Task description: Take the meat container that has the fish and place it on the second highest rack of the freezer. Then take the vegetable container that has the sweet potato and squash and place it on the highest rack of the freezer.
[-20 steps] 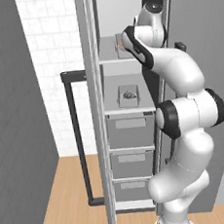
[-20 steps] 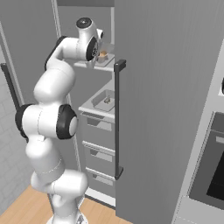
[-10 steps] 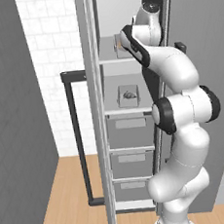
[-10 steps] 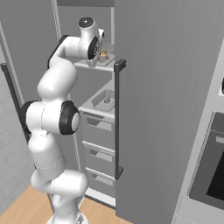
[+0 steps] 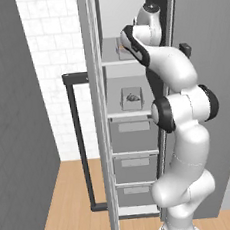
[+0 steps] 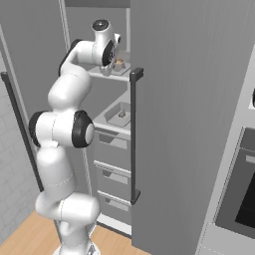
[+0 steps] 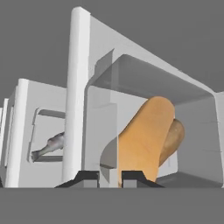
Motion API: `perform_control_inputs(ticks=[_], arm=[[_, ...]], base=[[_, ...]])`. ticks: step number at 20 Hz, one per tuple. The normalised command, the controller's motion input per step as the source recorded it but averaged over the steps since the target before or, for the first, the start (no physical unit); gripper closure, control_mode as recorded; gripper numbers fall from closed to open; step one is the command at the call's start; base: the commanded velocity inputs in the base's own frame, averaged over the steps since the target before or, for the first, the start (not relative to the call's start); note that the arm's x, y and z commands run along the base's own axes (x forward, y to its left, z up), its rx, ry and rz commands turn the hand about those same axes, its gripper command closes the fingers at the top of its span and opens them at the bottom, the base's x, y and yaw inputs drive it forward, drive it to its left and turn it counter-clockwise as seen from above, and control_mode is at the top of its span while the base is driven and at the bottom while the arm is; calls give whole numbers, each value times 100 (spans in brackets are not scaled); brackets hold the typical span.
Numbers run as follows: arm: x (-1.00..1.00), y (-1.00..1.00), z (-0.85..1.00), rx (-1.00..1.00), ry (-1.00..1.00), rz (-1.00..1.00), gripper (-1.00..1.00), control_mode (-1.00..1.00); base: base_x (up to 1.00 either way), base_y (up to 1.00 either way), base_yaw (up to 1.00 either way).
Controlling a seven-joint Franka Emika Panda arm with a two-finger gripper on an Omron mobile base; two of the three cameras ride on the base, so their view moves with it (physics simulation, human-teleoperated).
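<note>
the vegetable container (image 7: 192, 131) sits on the highest rack (image 5: 112, 62) of the freezer (image 5: 99, 113), a shallow grey tray with the sweet potato and squash (image 7: 151, 138) as one orange-tan mass inside; its near wall rises straight ahead of your gripper (image 7: 110, 177). the fingertips stand close on either side of that wall's edge, but you cannot tell whether they grip it. below, the meat container (image 5: 131, 98) with the fish (image 5: 132, 97) rests on the second shelf.

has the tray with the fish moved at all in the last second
No. In the left base view the meat container sits at the same spot on the lower pale shelf, just above the grey drawers, as it did a second ago.
</note>
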Motion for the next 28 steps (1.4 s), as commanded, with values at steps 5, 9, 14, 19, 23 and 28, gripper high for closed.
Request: perform_control_inputs(ticks=[5,9,14,19,23,28], arm=[[22,-1,0,0,5,0,100,-100],[15,0,0,0,3,0,100,-100],[0,0,0,0,1,0,100,-100],[0,0,0,0,0,0,-100,-100],[0,0,0,0,0,0,-100,-100],[0,0,0,0,0,0,-100,-100]], base=[[0,0,0],[0,0,0],[0,0,0],[0,0,0],[0,0,0],[0,0,0]])
